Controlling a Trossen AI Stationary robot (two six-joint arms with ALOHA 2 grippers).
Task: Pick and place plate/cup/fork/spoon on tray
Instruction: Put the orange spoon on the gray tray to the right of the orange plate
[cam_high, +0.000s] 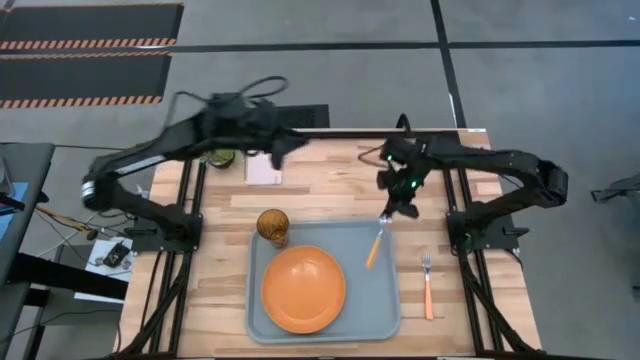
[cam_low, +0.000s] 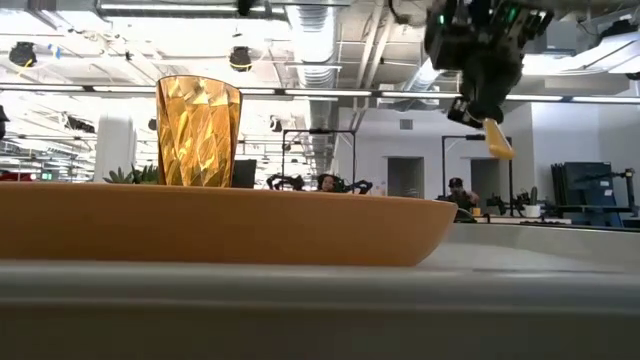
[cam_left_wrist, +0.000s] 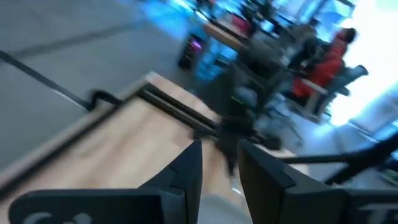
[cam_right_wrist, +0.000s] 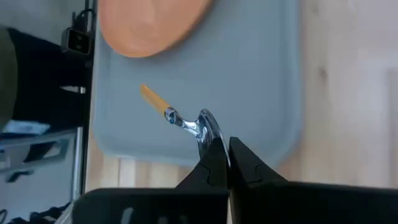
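Right jaws (cam_right_wrist: 222, 163) dangle spoon (cam_right_wrist: 186, 123), handle toward plate (cam_right_wrist: 152, 25).

My right gripper (cam_right_wrist: 222, 163), dark matt plastic fingers, pinches the shiny silver metal bowl of the orange-handled spoon (cam_right_wrist: 186, 123). Below lies the smooth, matt pale grey-blue plastic tray (cam_high: 380, 300) with a matt orange round plate (cam_high: 303, 289), an amber translucent ribbed glossy cup (cam_low: 198, 131), all on pale planked wooden table (cam_high: 330, 195).
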